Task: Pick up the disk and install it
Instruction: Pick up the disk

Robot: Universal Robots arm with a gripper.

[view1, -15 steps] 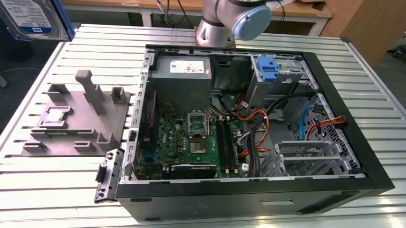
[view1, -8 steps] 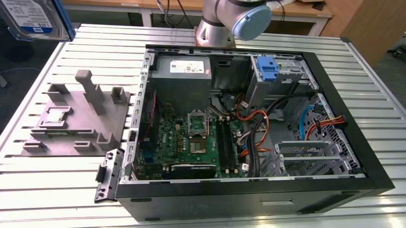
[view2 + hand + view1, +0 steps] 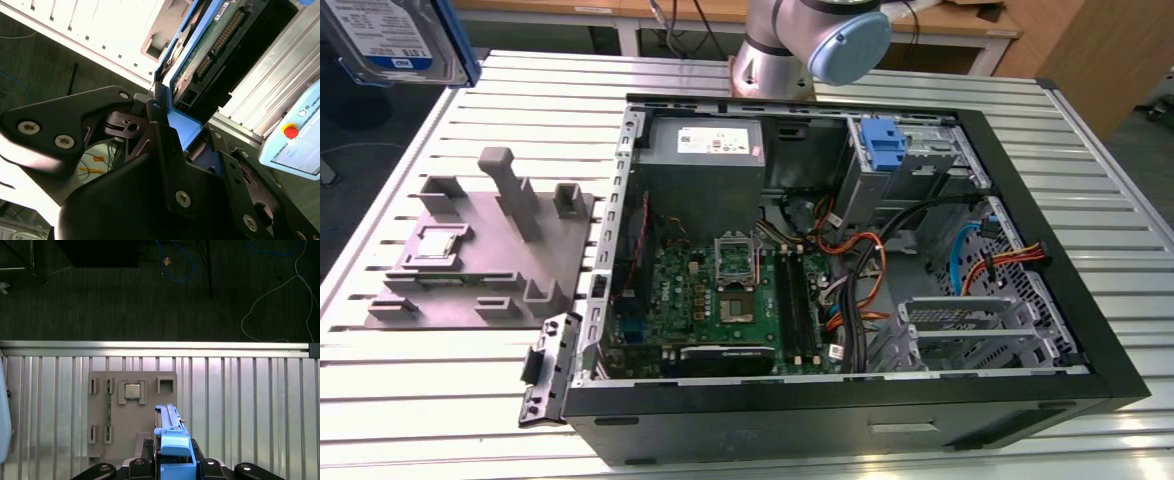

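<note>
The disk point(image 3: 394, 35) hangs up off the table, out beyond the stand point(image 3: 480, 250), well apart from the case point(image 3: 854, 400). Our gripper point(image 3: 172, 460) is clamped on its blue frame. We judge a steady carry with a firm squeeze best.

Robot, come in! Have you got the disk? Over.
Gripper shut on the disk. Disk up in the air, not yet in the open computer case. Nothing seen blocking.
</note>
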